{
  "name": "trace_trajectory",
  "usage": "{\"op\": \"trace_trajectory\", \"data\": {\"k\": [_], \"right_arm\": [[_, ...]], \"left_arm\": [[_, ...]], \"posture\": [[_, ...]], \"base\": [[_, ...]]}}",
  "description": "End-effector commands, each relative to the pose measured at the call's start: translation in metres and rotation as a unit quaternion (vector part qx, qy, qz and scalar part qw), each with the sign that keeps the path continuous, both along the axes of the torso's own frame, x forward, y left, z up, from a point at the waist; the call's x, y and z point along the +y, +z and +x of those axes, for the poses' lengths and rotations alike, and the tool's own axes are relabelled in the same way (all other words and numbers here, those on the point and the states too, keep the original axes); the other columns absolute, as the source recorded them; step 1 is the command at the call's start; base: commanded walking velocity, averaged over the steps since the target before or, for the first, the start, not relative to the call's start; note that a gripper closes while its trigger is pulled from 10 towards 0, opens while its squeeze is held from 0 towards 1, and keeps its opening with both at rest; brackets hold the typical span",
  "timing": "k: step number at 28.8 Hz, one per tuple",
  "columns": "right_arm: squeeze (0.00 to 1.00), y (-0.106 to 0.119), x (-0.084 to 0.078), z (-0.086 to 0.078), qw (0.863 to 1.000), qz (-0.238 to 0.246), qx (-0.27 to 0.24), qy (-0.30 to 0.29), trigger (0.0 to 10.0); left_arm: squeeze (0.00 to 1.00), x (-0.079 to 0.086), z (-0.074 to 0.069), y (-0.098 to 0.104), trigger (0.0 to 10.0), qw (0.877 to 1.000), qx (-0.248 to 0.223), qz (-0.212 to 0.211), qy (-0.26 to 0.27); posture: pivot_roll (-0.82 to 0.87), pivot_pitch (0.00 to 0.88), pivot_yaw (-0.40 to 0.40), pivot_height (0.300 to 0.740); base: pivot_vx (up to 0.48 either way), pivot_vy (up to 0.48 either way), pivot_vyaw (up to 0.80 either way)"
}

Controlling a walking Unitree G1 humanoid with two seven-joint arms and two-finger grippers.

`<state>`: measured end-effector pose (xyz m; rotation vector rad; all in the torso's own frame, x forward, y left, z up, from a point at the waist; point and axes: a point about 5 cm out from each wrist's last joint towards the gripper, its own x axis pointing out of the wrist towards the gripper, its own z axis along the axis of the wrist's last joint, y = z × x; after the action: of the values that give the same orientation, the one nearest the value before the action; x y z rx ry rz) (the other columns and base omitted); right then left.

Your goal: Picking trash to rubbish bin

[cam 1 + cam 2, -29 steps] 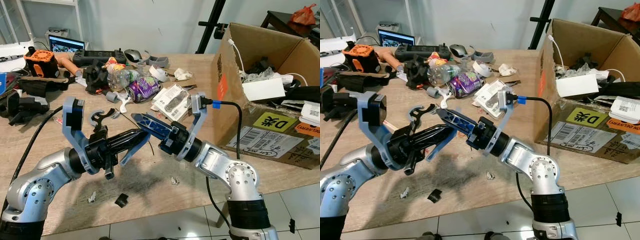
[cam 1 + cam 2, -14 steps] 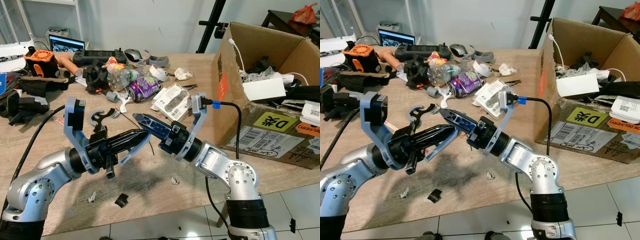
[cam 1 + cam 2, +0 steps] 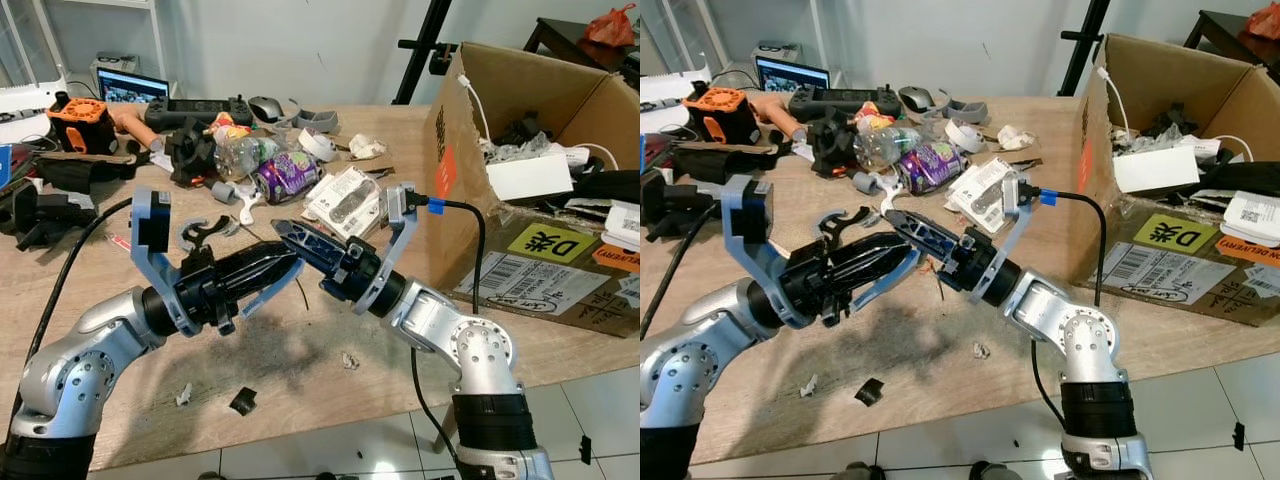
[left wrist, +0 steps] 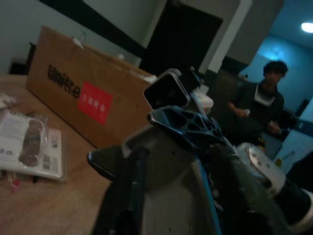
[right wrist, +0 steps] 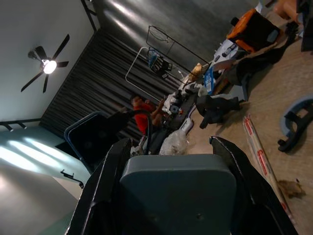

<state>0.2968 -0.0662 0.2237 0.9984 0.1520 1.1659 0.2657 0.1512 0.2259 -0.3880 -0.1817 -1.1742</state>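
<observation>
At centre frame our left gripper [image 3: 268,272] and right gripper [image 3: 300,243] cross above the table [image 3: 400,180], both narrow and, we judge, empty; trash [image 3: 285,175] lies upper-left, untouched; cardboard box [image 3: 520,120] sits right.
</observation>
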Motion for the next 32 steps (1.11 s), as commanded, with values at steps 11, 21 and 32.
{"op": "trace_trajectory", "data": {"k": [11, 21, 32], "right_arm": [[0.0, -0.008, -0.001, 0.002, 0.999, -0.035, 0.007, -0.005, 0.0], [0.0, -0.003, 0.001, 0.001, 0.999, -0.044, -0.006, 0.003, 0.0], [0.0, 0.063, -0.016, 0.017, 0.975, 0.021, -0.158, -0.155, 0.0]], "left_arm": [[1.0, 0.023, 0.019, 0.006, 10.0, 0.989, -0.03, -0.021, 0.146], [0.0, 0.08, 0.058, 0.018, 10.0, 0.887, -0.037, -0.044, 0.459], [0.0, 0.084, 0.066, -0.013, 10.0, 0.822, -0.01, 0.101, 0.561]], "posture": [[0.06, 0.192, -0.085, 0.74], [0.05, 0.239, -0.088, 0.74], [0.05, 0.228, -0.075, 0.74]], "base": [[0.0, 0.0, 0.0], [0.0, 0.0, 0.0], [0.0, 0.0, 0.0]]}}
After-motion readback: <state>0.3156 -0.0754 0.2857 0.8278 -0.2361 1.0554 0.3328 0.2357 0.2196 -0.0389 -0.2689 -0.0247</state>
